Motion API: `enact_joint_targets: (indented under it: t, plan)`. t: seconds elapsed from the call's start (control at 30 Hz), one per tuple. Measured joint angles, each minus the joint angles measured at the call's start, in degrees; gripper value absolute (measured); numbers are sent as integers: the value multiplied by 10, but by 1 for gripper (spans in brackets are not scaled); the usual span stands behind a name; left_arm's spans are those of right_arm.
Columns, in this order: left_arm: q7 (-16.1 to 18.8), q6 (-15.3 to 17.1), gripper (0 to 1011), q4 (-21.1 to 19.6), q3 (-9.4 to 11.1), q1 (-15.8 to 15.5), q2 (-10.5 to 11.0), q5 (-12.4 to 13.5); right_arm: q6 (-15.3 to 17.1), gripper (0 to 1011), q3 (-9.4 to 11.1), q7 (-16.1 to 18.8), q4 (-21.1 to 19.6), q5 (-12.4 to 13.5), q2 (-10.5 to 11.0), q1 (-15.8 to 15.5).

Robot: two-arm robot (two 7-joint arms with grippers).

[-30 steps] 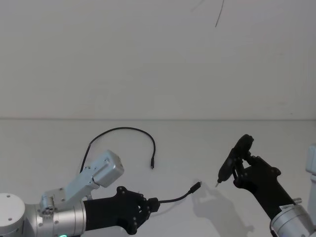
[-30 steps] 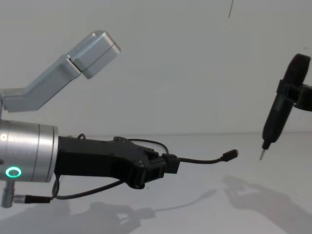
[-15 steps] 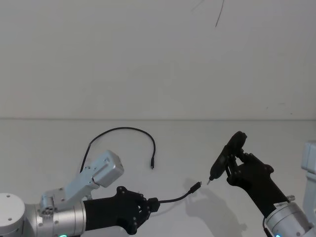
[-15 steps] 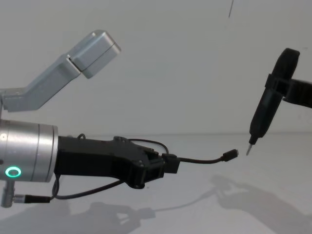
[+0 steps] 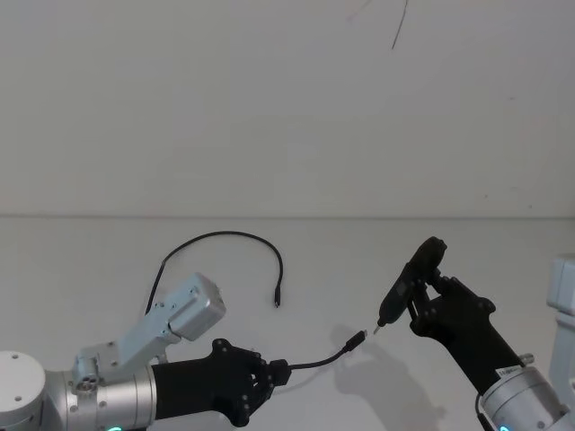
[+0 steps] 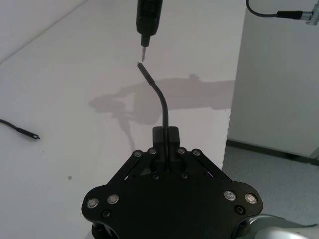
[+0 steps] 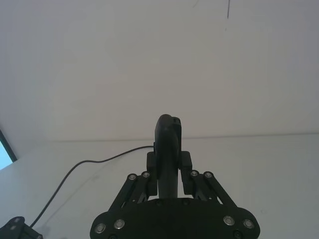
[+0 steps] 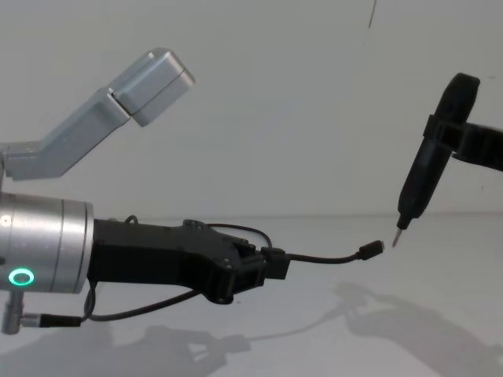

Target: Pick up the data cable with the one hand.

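My left gripper (image 5: pixel 269 373) is shut on the data cable (image 5: pixel 314 362), a thin black cable. A short piece juts forward from between the fingers and ends in a small plug (image 5: pixel 357 339) held above the table. The left wrist view shows the gripper (image 6: pixel 166 137) clamped on the cable and the plug (image 6: pixel 147 74) curving upward. The rest of the cable (image 5: pixel 225 235) arcs across the table behind the arm. My right gripper (image 5: pixel 422 296) is shut on a slim black pointed tool (image 5: pixel 400 296). The tool's tip (image 8: pixel 397 236) hangs just beside and above the plug (image 8: pixel 369 250).
A white table (image 5: pixel 90 251) runs back to a plain white wall. A short black lead with a silver plug (image 8: pixel 47 318) hangs under my left wrist. The table's edge and a lower floor (image 6: pixel 269 164) lie on one side in the left wrist view.
My right gripper has carried the pointed tool leftward and slightly up, until its tip is close to the cable's plug. The left gripper and the cable have stayed still.
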Motion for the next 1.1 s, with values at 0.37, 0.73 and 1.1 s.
enact_joint_targets:
  t: [0.37, 0.73, 1.1]
  plan:
    - [0, 0, 43, 0, 0, 0, 0, 0, 0, 269, -3, 4, 0, 4, 1, -2]
    - [0, 0, 43, 0, 0, 0, 0, 0, -5, 269, -6, 8, 4, 3, 4, -3]
    - [0, 0, 43, 0, 0, 0, 0, 0, -13, 269, -6, 11, 8, 2, 2, -2]
